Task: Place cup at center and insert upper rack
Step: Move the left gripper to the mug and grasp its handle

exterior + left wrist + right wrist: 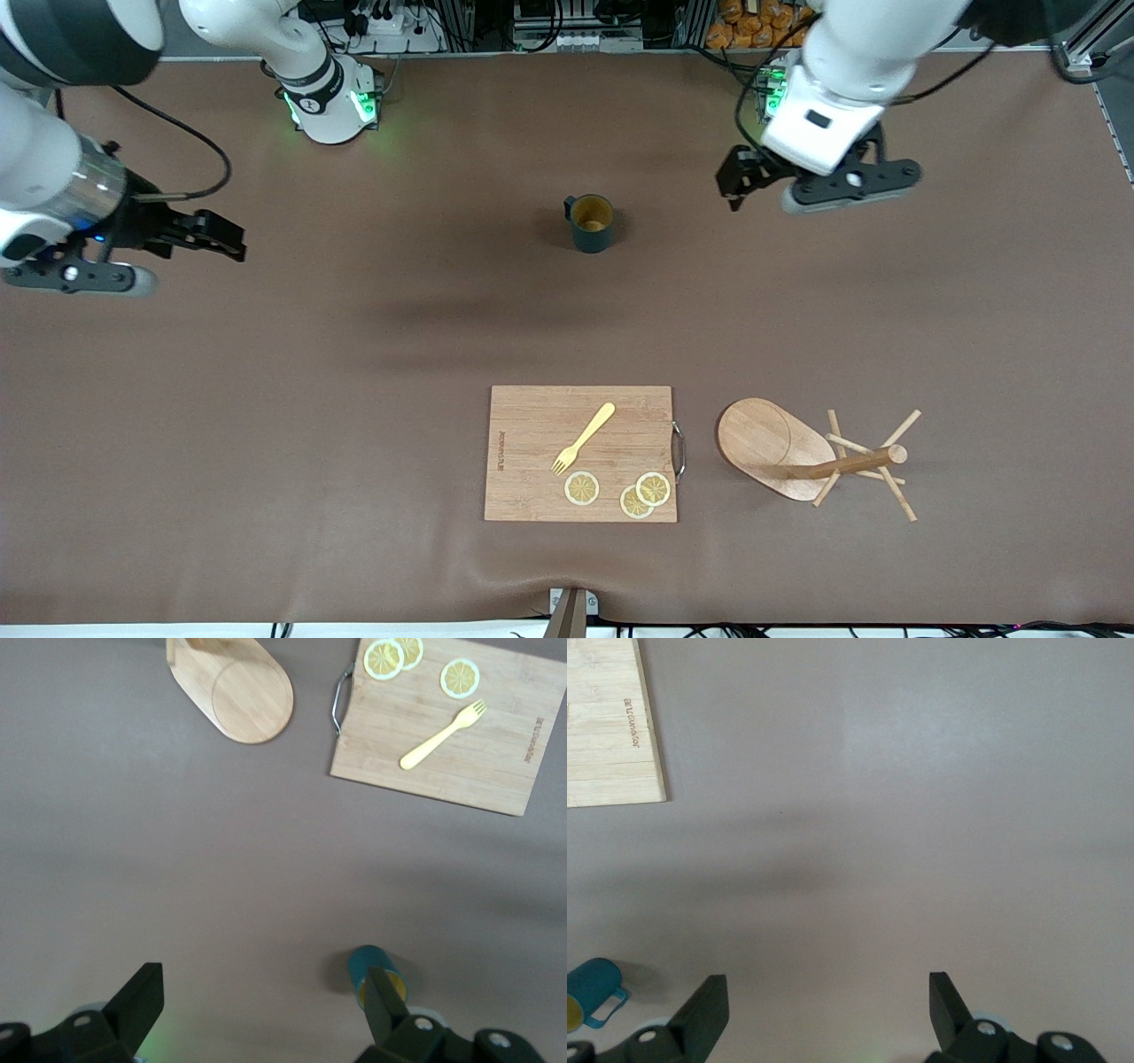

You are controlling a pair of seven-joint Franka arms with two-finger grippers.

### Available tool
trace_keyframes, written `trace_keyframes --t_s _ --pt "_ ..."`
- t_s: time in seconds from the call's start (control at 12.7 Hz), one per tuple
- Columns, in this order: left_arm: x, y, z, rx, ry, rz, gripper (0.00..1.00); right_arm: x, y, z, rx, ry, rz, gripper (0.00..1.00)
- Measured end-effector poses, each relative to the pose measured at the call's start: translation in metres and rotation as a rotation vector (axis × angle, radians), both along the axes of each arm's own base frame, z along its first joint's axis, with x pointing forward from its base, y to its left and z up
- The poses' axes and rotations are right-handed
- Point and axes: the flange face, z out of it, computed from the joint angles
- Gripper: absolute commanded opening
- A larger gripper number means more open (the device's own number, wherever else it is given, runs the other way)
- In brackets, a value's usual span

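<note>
The dark teal cup (591, 223) stands upright mid-table with its tan inside showing; it also appears as the cup (366, 962) in the left wrist view and the cup (594, 989) in the right wrist view. The wooden upper rack (767, 440), with its oval base, post and crossing pegs, rests nearer to the front camera than the cup; only the rack's base (244, 693) shows in the left wrist view. My left gripper (733, 184) (263, 981) hangs open and empty over bare table, beside the cup toward the left arm's end. My right gripper (226, 237) (826, 986) is open and empty over the right arm's end.
A wooden cutting board (532, 425) (496, 753) (607, 762) lies beside the rack, toward the right arm's end from it. On it are a yellow fork (583, 438) and three lemon slices (581, 488). A brown mat (354, 372) covers the table.
</note>
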Motion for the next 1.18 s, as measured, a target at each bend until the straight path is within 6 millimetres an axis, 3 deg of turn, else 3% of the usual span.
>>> trace_keyframes --t_s 0.32,0.71,0.95,1.18 --pt "-0.038 -0.071 -0.024 0.053 0.013 0.042 1.00 -0.005 -0.027 0.006 0.011 0.014 -0.008 1.00" --pt "-0.095 -0.157 -0.077 0.153 0.013 0.102 1.00 -0.008 -0.065 0.006 0.021 0.028 -0.008 1.00" --pt "-0.135 -0.209 -0.117 0.217 -0.020 0.166 1.00 -0.012 -0.079 0.004 -0.002 0.035 -0.007 1.00" --pt "-0.187 -0.265 -0.177 0.293 -0.081 0.236 1.00 -0.022 -0.094 0.002 -0.007 0.041 -0.002 1.00"
